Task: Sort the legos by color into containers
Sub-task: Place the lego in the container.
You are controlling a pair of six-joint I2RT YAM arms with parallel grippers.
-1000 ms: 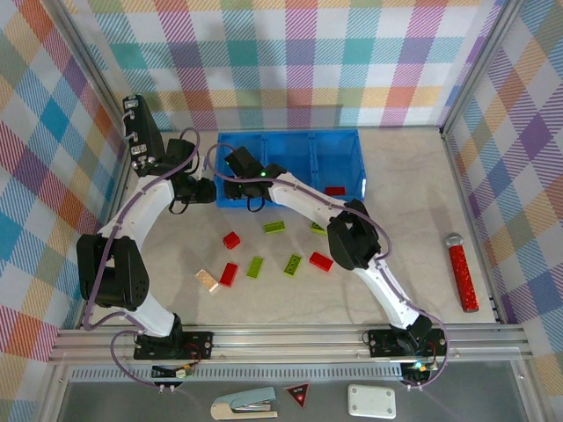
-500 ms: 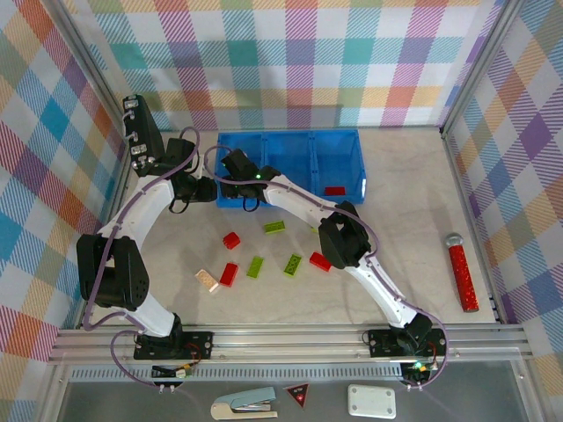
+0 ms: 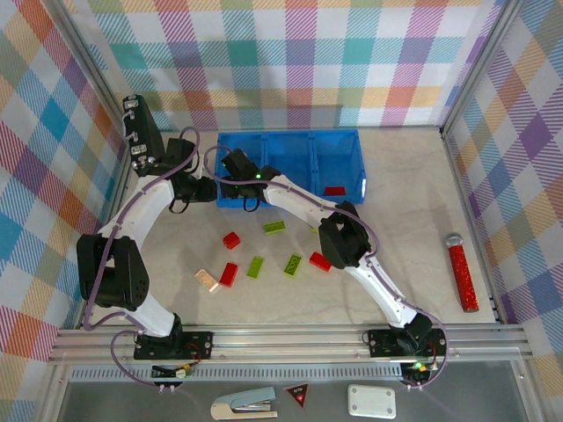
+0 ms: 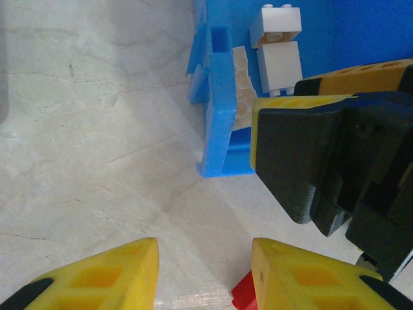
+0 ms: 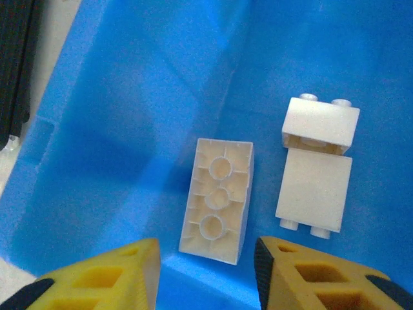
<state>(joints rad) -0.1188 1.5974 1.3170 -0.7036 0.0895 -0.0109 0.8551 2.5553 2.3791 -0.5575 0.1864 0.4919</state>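
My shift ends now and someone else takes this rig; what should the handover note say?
Left tool: open, empty, over the table beside the tray's near-left corner.
Right tool: open, empty, above the left compartment.
Done: three cream legos lie in the left compartment, one red lego in the right compartment.
Left: on the table, three red legos, four green legos (one partly under the right arm), one cream lego.
No green seen in the tray.
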